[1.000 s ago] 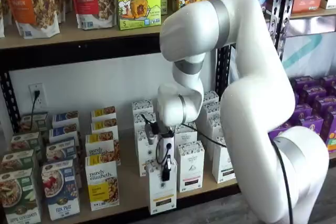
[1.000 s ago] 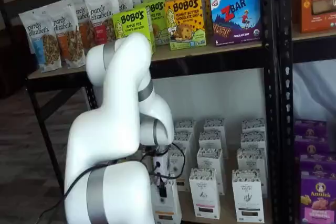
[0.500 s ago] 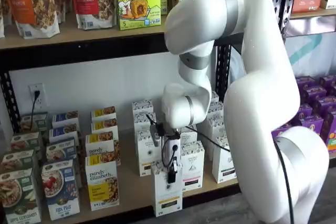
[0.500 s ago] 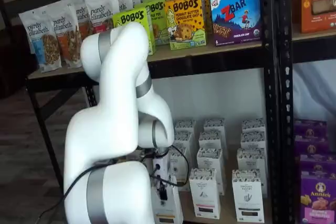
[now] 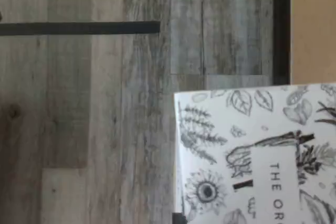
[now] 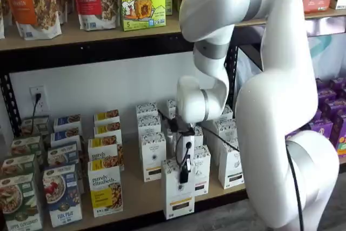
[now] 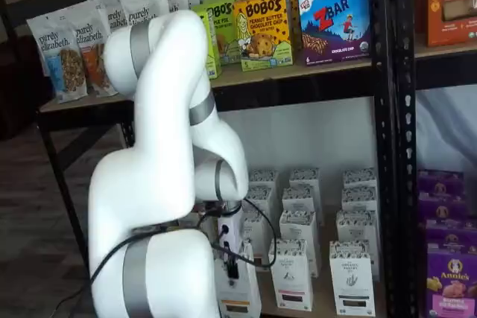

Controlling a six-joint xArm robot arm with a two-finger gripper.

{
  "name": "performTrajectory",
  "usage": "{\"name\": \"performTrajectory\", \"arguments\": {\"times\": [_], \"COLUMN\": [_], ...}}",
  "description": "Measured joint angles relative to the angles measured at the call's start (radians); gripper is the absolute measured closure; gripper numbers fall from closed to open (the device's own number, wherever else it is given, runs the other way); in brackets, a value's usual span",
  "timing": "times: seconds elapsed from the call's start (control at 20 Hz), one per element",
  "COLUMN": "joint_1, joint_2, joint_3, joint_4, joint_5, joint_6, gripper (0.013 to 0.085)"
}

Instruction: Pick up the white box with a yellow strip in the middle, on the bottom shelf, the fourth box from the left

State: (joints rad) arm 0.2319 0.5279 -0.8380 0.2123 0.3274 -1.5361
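Clamping the white box (image 6: 179,190), the jaws grip its top.

White box (image 6: 179,190): upper front partly covered by the tool (image 6: 184,176); the tool's black fingers read as one dark strip, no gap discernible. In a shelf view the white box (image 7: 240,296) is cut off at the picture's lower edge and half hidden behind the arm (image 7: 160,184). Wrist view: only one corner of the box's patterned top (image 5: 257,156) shows, lettering cut short at the frame edge; tool fingers not visible. Bottom shelf (image 6: 138,196): right portion concealed by the arm. Small print on the rear white cartons (image 6: 147,113) too small to read. Top-shelf bags (image 6: 32,1) cropped by the upper edge.
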Motion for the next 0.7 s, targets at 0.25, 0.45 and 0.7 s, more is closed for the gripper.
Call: {"name": "performTrajectory", "arguments": {"times": [0.25,0.45,0.7], "joint_1": [-0.025,-0.041,-0.059], "joint_2": [-0.098,-0.188,-0.279], "joint_3": [0.061,0.112,0.170], "joint_4": [-0.050,-0.068,-0.112], "joint_5": [0.068,0.127,0.161], "joint_6": [0.026,0.029,0.055], "gripper": [0.0490,0.0490,0.0490]}}
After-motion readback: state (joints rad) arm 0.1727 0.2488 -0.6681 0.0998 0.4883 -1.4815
